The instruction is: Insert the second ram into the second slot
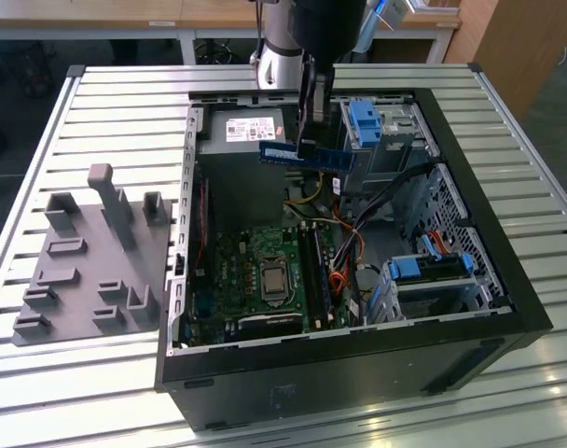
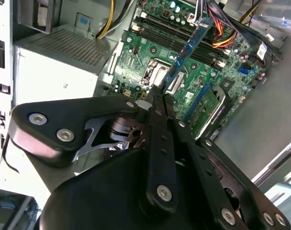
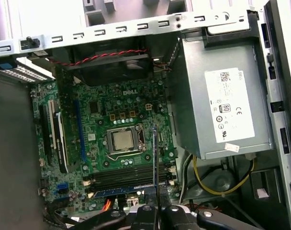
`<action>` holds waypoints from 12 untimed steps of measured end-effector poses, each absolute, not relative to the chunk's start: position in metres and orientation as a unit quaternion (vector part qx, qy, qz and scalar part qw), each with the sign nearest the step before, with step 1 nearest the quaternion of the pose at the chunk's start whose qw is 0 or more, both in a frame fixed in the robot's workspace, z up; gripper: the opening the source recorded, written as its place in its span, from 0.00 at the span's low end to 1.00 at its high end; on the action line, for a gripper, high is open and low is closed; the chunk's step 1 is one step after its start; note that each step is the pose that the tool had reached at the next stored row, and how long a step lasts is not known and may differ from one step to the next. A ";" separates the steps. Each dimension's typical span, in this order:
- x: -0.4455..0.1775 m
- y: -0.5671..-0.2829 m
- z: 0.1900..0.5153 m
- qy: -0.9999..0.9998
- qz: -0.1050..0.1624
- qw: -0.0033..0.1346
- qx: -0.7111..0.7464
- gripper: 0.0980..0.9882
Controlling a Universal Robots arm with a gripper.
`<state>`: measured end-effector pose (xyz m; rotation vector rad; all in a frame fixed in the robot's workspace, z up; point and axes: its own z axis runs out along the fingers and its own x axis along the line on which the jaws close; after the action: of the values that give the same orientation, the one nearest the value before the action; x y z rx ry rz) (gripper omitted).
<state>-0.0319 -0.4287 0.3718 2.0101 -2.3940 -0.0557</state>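
My gripper [image 1: 309, 147] hangs over the open computer case [image 1: 507, 280], shut on the second ram [image 1: 307, 154]. That thin blue stick lies level above the motherboard [image 1: 255, 271], near the power supply. In the second wrist view the ram [image 2: 188, 48] reaches out from the closed fingers [image 2: 155, 112] over the board. In the first wrist view it shows edge-on as a thin line [image 3: 155, 158] above the row of long black memory slots [image 3: 121, 175]. A blue strip [image 3: 117, 191] lies in that row. Which one is the second slot I cannot tell.
A silver power supply [image 1: 246, 131] fills the case's far corner. Blue drive-bay latches [image 1: 365, 121] and orange and yellow cables [image 1: 344, 252] crowd the exterior view's right side. A grey fixture plate [image 1: 88, 261] with upright holders lies on the slatted table [image 1: 106, 103].
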 end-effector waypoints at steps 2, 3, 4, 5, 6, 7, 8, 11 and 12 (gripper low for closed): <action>-0.032 -0.429 0.372 -0.771 -0.018 0.007 0.637 0.04; -0.032 -0.429 0.372 -0.773 -0.018 0.007 0.634 0.04; -0.032 -0.429 0.372 -0.776 -0.018 0.007 0.631 0.04; -0.032 -0.429 0.372 -0.778 -0.018 0.007 0.628 0.04; -0.032 -0.429 0.372 -0.780 -0.018 0.007 0.626 0.04; -0.032 -0.429 0.372 -0.781 -0.018 0.007 0.624 0.04; -0.032 -0.429 0.372 -0.783 -0.018 0.007 0.622 0.04; -0.032 -0.429 0.372 -0.788 -0.018 0.007 0.616 0.04; -0.032 -0.429 0.372 -0.790 -0.018 0.007 0.613 0.04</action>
<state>-0.0319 -0.4287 0.3716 1.9182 -2.4697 -0.0559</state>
